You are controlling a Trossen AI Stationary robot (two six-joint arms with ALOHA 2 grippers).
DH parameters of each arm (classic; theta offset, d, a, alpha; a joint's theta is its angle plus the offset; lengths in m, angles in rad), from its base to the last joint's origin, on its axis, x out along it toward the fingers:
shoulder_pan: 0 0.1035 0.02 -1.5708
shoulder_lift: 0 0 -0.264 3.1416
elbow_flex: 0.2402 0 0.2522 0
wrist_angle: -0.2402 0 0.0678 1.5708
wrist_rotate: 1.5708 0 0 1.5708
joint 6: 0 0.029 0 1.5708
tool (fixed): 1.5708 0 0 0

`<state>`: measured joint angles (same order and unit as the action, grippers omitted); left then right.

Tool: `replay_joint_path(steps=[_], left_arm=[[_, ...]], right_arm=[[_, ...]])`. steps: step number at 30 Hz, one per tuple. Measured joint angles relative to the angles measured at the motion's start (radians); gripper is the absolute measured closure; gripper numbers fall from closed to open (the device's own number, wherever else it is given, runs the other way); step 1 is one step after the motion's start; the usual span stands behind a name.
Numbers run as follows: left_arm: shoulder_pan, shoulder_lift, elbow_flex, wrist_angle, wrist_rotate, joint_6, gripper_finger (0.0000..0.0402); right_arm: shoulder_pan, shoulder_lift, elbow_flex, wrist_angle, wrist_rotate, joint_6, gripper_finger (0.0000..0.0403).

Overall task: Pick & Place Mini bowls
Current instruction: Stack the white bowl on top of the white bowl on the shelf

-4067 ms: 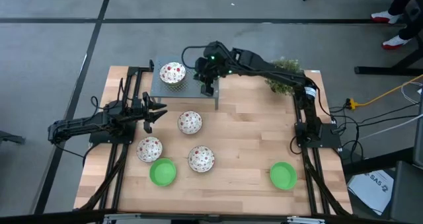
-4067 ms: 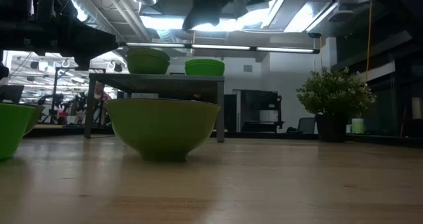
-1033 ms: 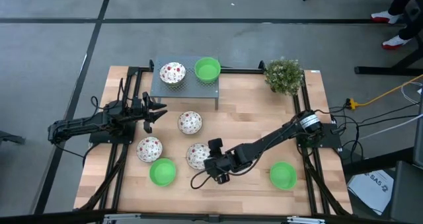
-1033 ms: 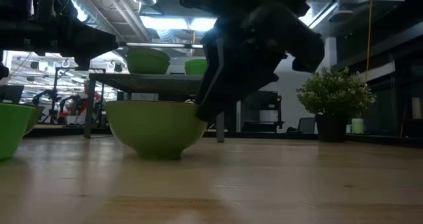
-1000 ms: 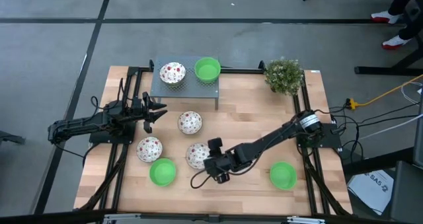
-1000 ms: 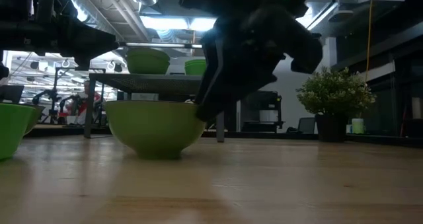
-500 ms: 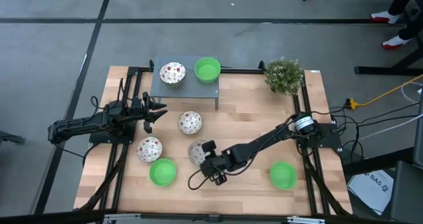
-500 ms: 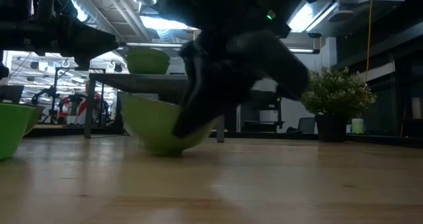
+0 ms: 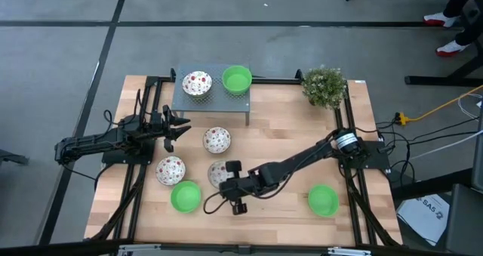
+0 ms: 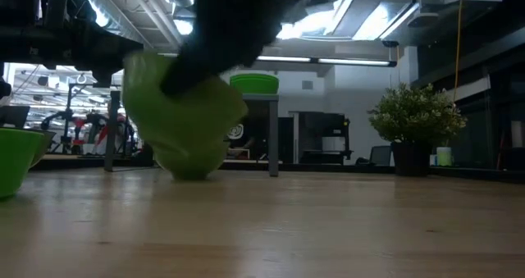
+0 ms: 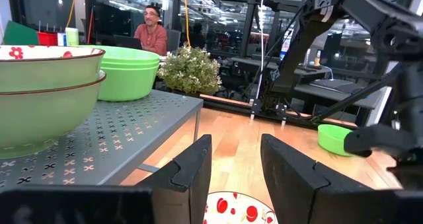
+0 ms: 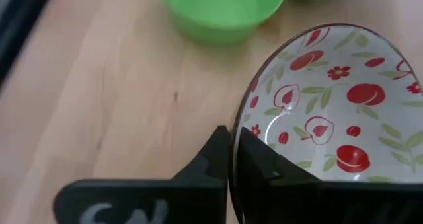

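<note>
A mini bowl, white inside with a red-and-green pattern and green outside, is tipped up at the table's middle front, with my right gripper shut on it. Two more patterned bowls and two green bowls stand on their bases on the table. A stack of patterned bowls and a stack of green bowls stand on the raised grey shelf. My left gripper waits open and level at the table's left. My right gripper pinches the bowl's rim on its right side, one finger inside the bowl and one outside. The fingers slant down from the table's right. The bowl is tilted; I cannot tell whether its base touches the table.
A bushy potted plant stands at the far right corner. The arms' dark frames run along the left edge and right edge. People sit in the room behind the table.
My right gripper has shut on the patterned bowl's rim, then moved toward the table's left and a little up. The bowl, which stood flat on the table, has tipped up on the gripped side and shifted left.
</note>
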<state>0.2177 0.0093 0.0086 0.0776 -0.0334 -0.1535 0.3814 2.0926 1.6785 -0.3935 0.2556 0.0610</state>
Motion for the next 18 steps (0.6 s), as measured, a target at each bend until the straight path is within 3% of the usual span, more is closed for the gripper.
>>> replay_joint_path(steps=[7,18], left_arm=[[0.000,0.000,0.000,0.000,0.000,0.000,0.0276],[0.000,0.000,0.000,0.000,0.000,0.000,0.0276]], right_arm=[[-0.021,-0.001,0.126,-0.052,0.001,0.036,0.0390],[-0.098,-0.003,0.306,-0.061,-0.039,-0.105,0.0390]])
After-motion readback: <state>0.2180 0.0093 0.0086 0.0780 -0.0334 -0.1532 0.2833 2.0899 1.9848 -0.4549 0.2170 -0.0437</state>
